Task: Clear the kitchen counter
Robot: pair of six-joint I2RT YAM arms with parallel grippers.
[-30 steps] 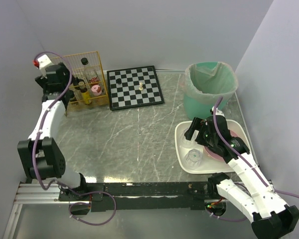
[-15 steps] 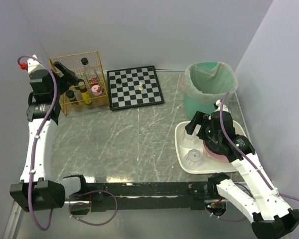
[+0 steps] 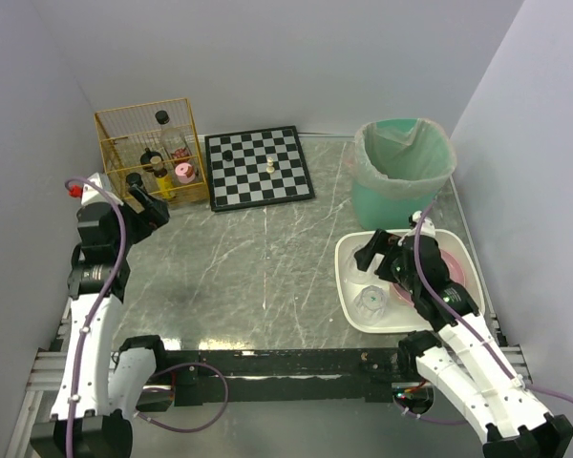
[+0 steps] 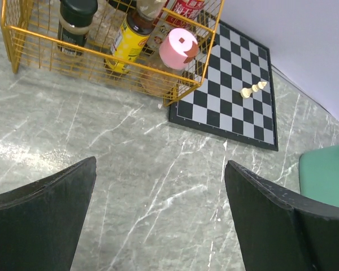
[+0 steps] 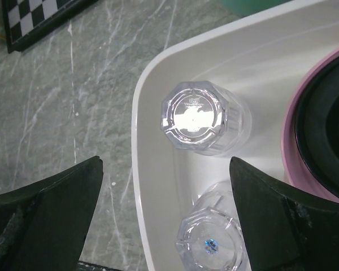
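Note:
The kitchen counter (image 3: 258, 258) is a grey-green marble-look top with pale veins; it also shows in the left wrist view (image 4: 158, 192) and in the right wrist view (image 5: 56, 113). My left gripper (image 3: 151, 203) is open and empty above the counter's left side, in front of the yellow wire basket (image 3: 151, 151). My right gripper (image 3: 374, 250) is open and empty above the white tray (image 3: 349, 286). Two upturned clear glasses (image 5: 200, 118) (image 5: 212, 240) stand in the tray below it, beside a pink plate with a black bowl (image 5: 322, 135).
The wire basket (image 4: 22, 42) holds bottles and a pink-lidded jar (image 4: 178, 45). A chessboard (image 3: 260, 167) with a few pieces lies at the back. A green bin (image 3: 404, 167) with a liner stands at the back right, behind the tray.
My left arm has pulled back from the basket toward the near left. My right gripper has stayed in place over the tray's left part.

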